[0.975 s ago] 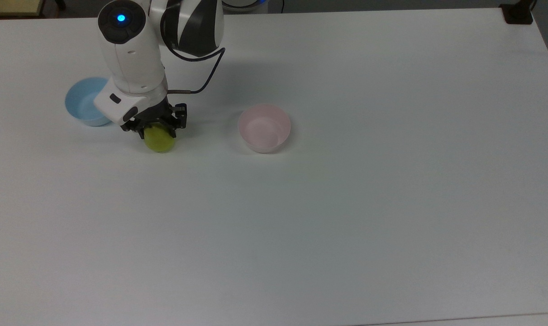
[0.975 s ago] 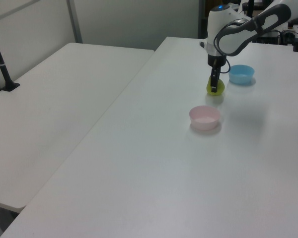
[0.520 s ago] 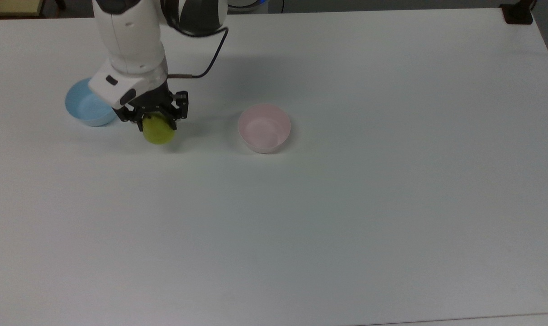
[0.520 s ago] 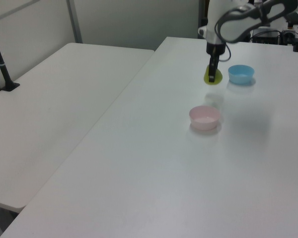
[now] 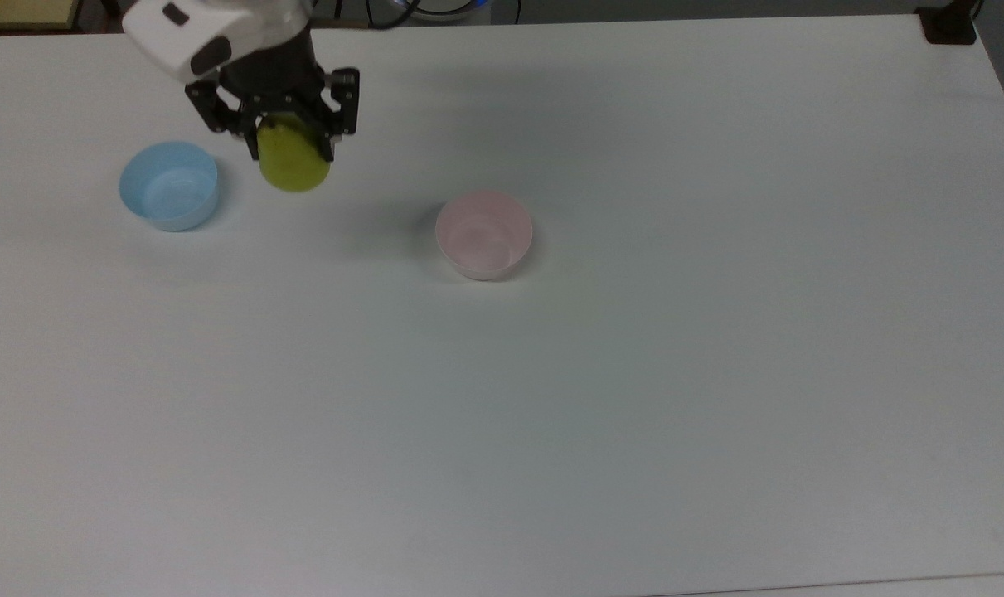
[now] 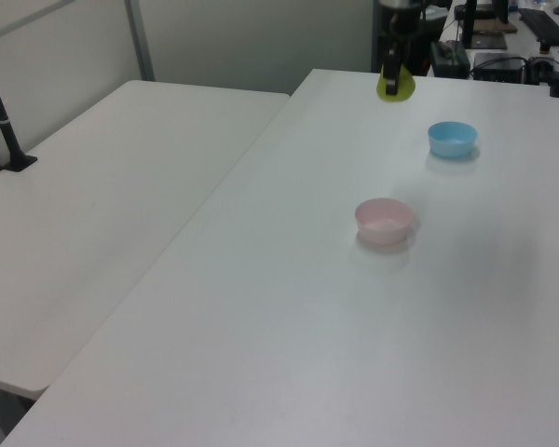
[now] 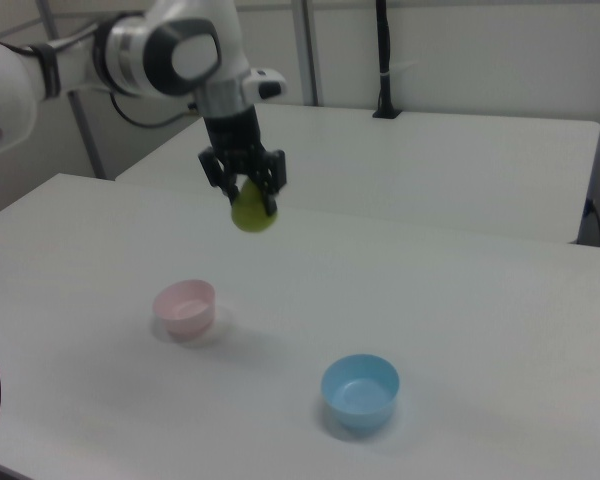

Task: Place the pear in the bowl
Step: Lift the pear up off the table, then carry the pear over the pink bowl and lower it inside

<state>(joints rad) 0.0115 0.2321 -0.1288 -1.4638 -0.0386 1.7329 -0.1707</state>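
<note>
Holding the pear high above the worktop

Gripping the pear (image 5: 293, 162) between its two black fingers, the hand (image 5: 284, 141) hangs well above the white worktop (image 5: 634, 373), as the right view makes plain. From the top view the fruit seems to lie between the blue bowl (image 5: 170, 185) and the pink bowl (image 5: 484, 234), nearer the blue one and toward the far edge. Both bowls sit upright and apart on the worktop.
</note>
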